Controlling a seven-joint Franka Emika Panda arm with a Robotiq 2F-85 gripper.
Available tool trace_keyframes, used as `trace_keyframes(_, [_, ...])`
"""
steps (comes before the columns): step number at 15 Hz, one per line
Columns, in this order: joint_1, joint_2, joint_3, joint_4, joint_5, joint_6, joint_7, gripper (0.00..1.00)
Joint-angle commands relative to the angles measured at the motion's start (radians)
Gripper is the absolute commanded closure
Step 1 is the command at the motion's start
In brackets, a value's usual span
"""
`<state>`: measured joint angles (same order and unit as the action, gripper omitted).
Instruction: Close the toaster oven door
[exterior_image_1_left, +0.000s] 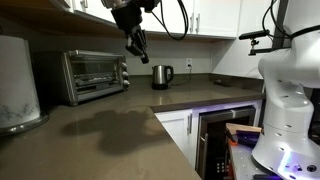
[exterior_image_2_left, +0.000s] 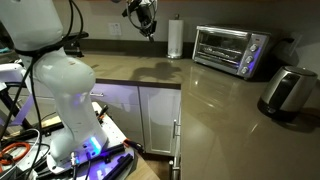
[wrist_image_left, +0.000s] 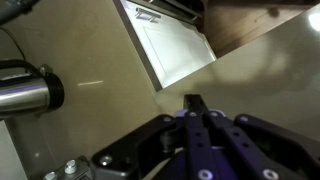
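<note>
Your gripper (exterior_image_1_left: 139, 52) hangs high above the brown surface (exterior_image_1_left: 120, 125), touching nothing. In the wrist view its fingers (wrist_image_left: 196, 118) come together at the tips with nothing between them, so it looks closed and empty.

The toaster oven (exterior_image_1_left: 93, 76) sits on the surface below the gripper and off to one side, well apart from it, in both exterior views. The toaster oven door (exterior_image_2_left: 221, 46), as far as these small pictures show, stands upright against the oven's front, with its silver bar handle along the top edge. You can't make out whether it's fully seated.

A steel kettle (exterior_image_1_left: 162, 76) stands on the surface lower than the gripper, on the opposite side from the oven in an exterior view. It also shows at the edge of the wrist view (wrist_image_left: 26, 92), under the gripper. A white paper towel roll (exterior_image_2_left: 176, 38) stands just beside the oven. Beneath the gripper, the wrist view looks down on a white cabinet door (wrist_image_left: 175, 45) past the surface's edge.
</note>
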<state>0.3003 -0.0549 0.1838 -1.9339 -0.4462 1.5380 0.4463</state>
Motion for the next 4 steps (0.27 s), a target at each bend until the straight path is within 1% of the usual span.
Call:
trace_keyframes(1, [-0.026,-0.113,0.032,-0.087,0.010,0.097,0.038,1.00])
trace_keyframes(4, [-0.033,-0.177,0.043,-0.137,0.014,0.186,0.058,1.00])
